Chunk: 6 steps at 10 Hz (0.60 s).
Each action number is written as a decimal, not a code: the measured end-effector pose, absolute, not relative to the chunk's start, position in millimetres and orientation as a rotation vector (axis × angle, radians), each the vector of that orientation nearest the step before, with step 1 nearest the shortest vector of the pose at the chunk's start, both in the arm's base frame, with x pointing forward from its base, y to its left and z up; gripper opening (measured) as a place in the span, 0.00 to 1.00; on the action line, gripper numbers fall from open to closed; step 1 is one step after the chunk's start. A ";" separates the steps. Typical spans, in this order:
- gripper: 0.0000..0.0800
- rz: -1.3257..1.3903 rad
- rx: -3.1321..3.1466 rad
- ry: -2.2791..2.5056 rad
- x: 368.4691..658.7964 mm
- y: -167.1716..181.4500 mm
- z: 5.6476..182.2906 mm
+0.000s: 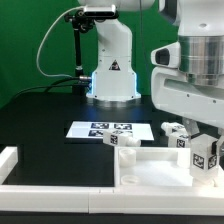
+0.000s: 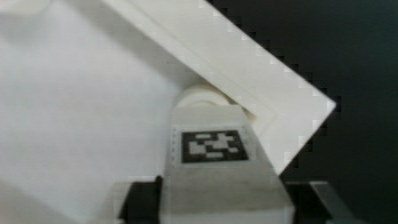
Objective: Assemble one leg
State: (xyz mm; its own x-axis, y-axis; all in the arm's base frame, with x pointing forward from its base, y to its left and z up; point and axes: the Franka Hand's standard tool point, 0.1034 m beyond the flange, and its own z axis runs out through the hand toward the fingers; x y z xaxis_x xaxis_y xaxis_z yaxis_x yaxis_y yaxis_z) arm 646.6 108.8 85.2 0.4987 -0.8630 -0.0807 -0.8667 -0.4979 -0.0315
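A big white plastic tray-like panel with raised rims [image 1: 60, 190] lies along the black bench's [image 1: 40, 115] front edge. Above its end at the exterior view's right, the claw [image 1: 207, 162] holds a small white tagged plastic leg [image 1: 198, 154].

In the wrist view, the claw [image 2: 222, 205] is clamped on the leg [image 2: 217, 150]. The leg's round end sits against the panel's rim [image 2: 249, 75].
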 end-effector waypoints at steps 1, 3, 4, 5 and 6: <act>0.36 0.078 -2.591 1.642 646.1 108.6 85.2; 0.36 0.076 -2.515 1.764 644.9 109.9 85.3; 0.36 0.075 -2.529 1.743 644.9 109.6 85.2; 0.52 0.074 -2.574 1.676 644.6 109.7 84.4; 0.69 0.035 -2.722 1.427 645.9 109.4 83.5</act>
